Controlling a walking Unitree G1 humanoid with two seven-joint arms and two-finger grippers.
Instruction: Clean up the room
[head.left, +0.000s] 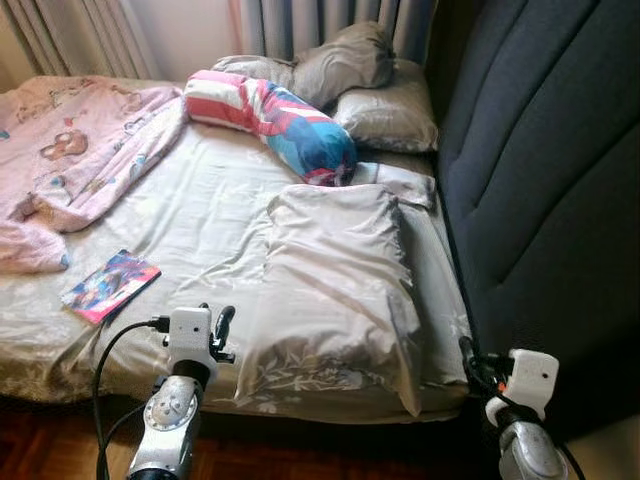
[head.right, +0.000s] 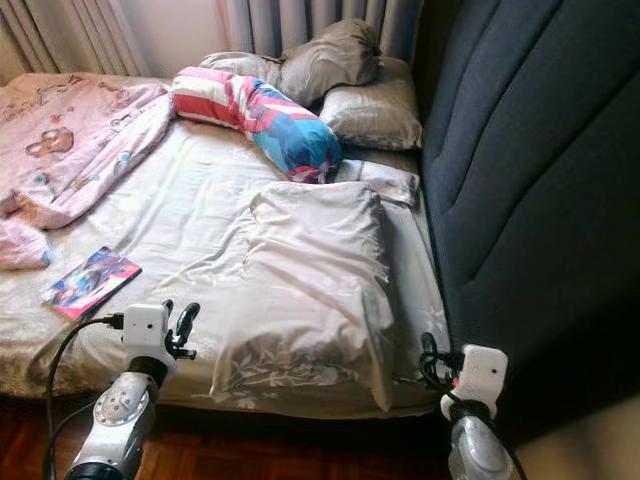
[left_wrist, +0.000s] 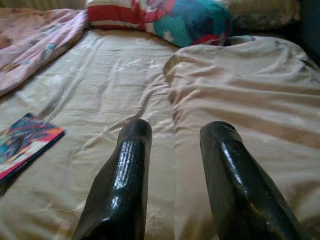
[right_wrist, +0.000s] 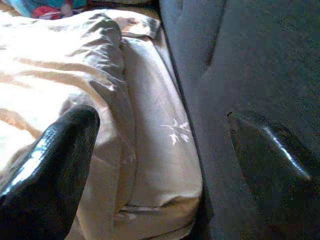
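A large beige pillow (head.left: 340, 270) lies askew on the beige bed sheet (head.left: 200, 210), reaching the front edge. A colourful book (head.left: 110, 285) rests on the sheet at the front left. A crumpled pink blanket (head.left: 80, 140) covers the far left of the bed. A striped red, white and blue bolster (head.left: 270, 115) lies across the back. My left gripper (left_wrist: 176, 135) is open and empty, high above the bed's front edge between book and pillow. My right gripper (right_wrist: 160, 120) is open and empty at the front right corner, by the pillow's end.
A dark padded headboard (head.left: 550, 180) runs along the bed's right side. Grey pillows (head.left: 350, 60) are piled at the back before grey curtains (head.left: 300, 25). Wooden floor (head.left: 50, 450) lies below the front edge of the bed.
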